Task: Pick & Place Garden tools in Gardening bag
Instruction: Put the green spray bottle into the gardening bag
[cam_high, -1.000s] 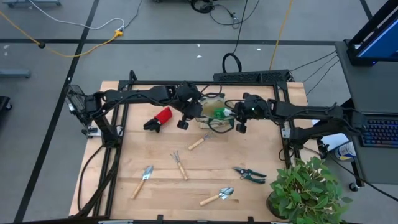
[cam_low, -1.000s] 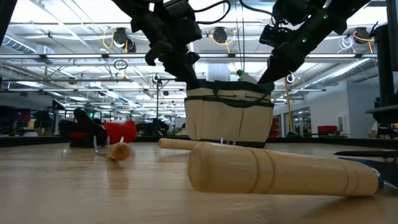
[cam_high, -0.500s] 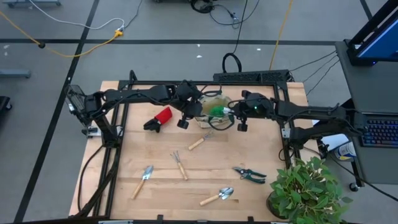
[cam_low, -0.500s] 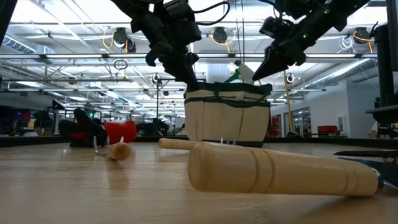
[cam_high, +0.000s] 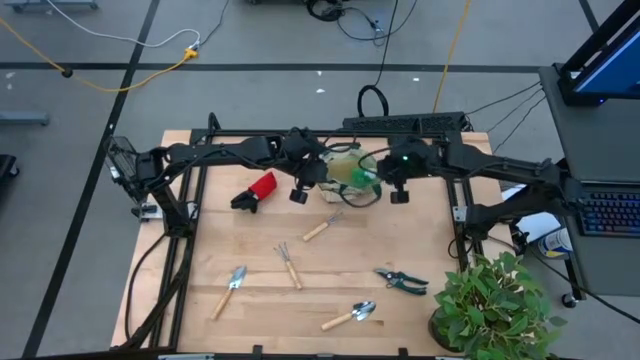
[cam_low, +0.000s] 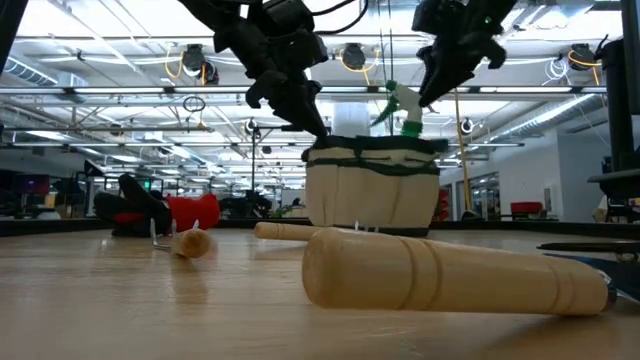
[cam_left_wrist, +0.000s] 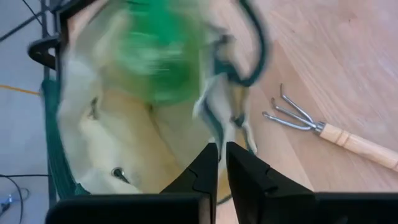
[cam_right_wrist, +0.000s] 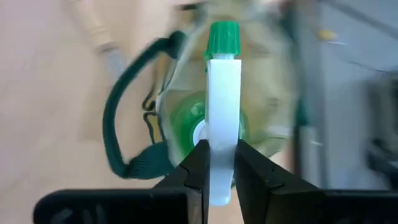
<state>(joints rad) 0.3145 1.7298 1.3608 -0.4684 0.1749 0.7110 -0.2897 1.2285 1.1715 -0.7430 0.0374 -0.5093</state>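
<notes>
The tan gardening bag with dark green trim stands at the table's far middle, and also shows in the low view. My left gripper is at its left side, shut on its rim. My right gripper is at its right side, shut on a green-and-white spray bottle. The bottle stands upright in the bag's opening, its green body low inside. On the table lie a red item, two forks, two trowels and black shears. My left gripper pinches the bag's green-trimmed rim between its two fingers, on the bag's left side, slanting down from the table's left. The bag's base stays on the table. My right gripper pinches the bottle's white spray head between its two fingers, which lie across it. The fingers slant down from the table's right. The bottle stands upright, its green nozzle away from the wrist, its body down in the bag.
A leafy potted plant stands at the table's near right corner. A dark frame runs along the far edge. In the low view a large wooden handle lies close to the camera.
My right gripper has gone up and toward the table's far edge while turning. The spray bottle has tipped from a slant to upright and shows higher above the bag's rim. The bag, held by my left gripper, has shifted a little.
</notes>
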